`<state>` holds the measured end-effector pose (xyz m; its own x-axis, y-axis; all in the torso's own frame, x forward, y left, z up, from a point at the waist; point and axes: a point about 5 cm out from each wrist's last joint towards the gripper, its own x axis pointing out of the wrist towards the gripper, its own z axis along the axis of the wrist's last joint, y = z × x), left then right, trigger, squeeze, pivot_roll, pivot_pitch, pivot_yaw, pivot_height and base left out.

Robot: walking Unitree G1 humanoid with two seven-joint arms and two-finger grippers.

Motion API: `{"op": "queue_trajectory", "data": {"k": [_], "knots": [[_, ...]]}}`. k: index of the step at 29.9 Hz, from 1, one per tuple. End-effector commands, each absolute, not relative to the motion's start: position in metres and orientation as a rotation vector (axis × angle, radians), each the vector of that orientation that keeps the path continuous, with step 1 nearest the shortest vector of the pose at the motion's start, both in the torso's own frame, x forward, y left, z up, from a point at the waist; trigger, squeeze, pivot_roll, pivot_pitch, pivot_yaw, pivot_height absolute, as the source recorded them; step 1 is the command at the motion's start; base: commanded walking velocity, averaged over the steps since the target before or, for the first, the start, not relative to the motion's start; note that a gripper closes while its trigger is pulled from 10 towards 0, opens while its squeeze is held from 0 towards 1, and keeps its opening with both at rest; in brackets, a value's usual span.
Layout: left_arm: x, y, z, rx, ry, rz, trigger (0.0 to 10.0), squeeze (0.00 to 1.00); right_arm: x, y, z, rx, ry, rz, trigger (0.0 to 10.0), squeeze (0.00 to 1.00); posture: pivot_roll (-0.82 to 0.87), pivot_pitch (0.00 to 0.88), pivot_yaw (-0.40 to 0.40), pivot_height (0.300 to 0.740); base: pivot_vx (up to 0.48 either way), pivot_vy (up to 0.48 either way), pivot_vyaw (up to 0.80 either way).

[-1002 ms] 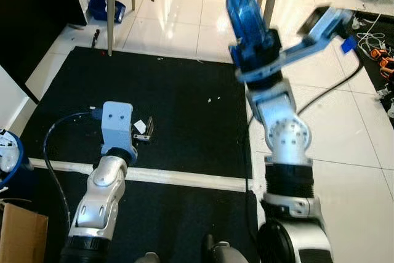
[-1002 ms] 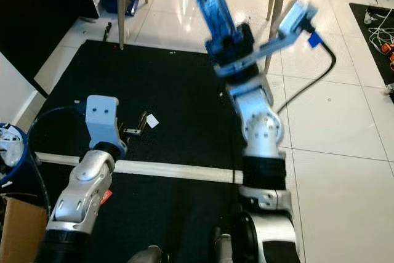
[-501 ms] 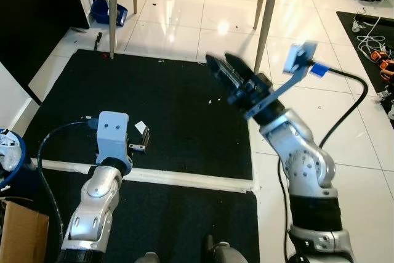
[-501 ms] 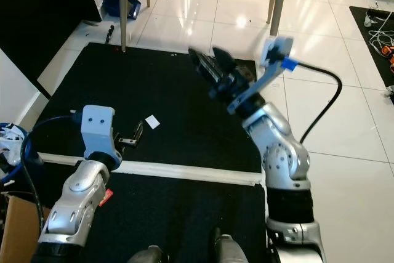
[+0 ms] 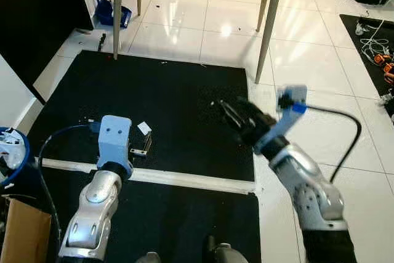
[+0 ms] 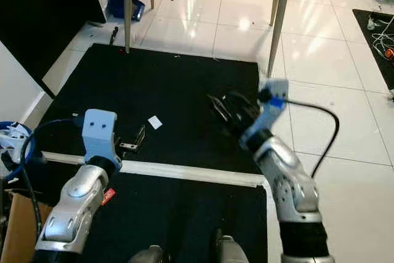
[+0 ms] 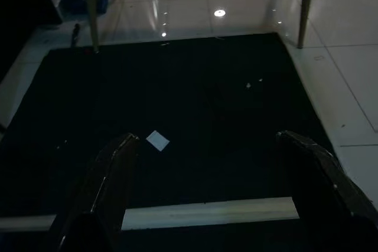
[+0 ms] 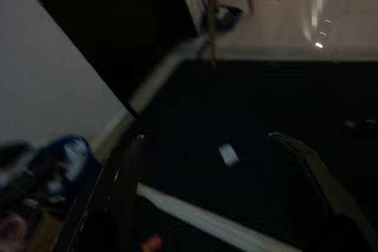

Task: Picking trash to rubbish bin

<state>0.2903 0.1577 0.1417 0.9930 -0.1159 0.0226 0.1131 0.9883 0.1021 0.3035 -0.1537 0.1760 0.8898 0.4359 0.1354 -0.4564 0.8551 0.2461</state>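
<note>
Trash: small white paper scrap (image 5: 143, 128) lying flat on the black floor mat (image 5: 178, 90), just ahead of the left gripper (image 5: 143, 144), not touching it. Left gripper low over the mat near the white strip (image 5: 184, 180), fingers (image 7: 112, 175) spread wide, nothing between them; scrap shows between the fingers in the left wrist view (image 7: 157, 140). Right gripper (image 5: 237, 118) held over the mat's right part, well apart from the scrap, motion-blurred; fingers (image 8: 127, 169) wide, holding nothing. Blue rubbish bin (image 5: 11, 155) at far left beside a cardboard box (image 5: 21, 238). Table legs (image 5: 268, 26) on the white tile beyond the mat.
</note>
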Motion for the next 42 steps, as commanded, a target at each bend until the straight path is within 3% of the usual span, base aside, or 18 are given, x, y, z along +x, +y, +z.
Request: {"op": "queue_trajectory", "data": {"k": [1,3,5,12,18,27,42], "knots": [[0.286,0.158,0.135,0.125,0.002,-0.125,10.0,0.00,0.300,-0.156,0.167,0.233,-0.055,0.452,10.0,0.00,0.06,0.207,0.009,0.740,0.000,0.000,0.00],[0.286,0.158,0.135,0.126,0.003,-0.128,10.0,0.00,0.298,-0.157,0.162,0.203,-0.044,0.440,10.0,0.00,0.06,0.206,0.010,0.740,0.000,0.000,0.00],[0.286,0.157,0.135,0.125,0.007,-0.135,10.0,0.00,0.292,-0.162,0.147,0.038,0.004,0.405,10.0,0.00,0.06,0.206,0.011,0.740,0.000,0.000,0.00],[0.282,0.154,0.128,0.110,0.028,-0.149,10.0,0.00,0.274,-0.177,0.111,-0.133,0.089,0.303,10.0,0.00,0.05,0.189,-0.002,0.740,0.000,0.000,0.00],[0.278,0.155,0.124,0.107,0.034,-0.146,10.0,0.00,0.253,-0.184,0.095,-0.035,0.090,0.223,10.0,0.00,0.04,0.179,-0.015,0.740,0.000,0.000,0.00],[0.272,0.163,0.118,0.073,0.050,-0.097,10.0,0.00,0.251,-0.186,0.127,-0.175,-0.162,0.162,10.0,0.00,0.03,0.172,-0.012,0.740,0.000,0.000,0.00],[0.276,0.154,0.124,0.073,0.016,-0.098,10.0,0.00,0.262,-0.179,0.120,-0.141,-0.137,0.154,10.0,0.00,0.03,0.170,-0.020,0.740,0.000,0.000,0.00]]}}
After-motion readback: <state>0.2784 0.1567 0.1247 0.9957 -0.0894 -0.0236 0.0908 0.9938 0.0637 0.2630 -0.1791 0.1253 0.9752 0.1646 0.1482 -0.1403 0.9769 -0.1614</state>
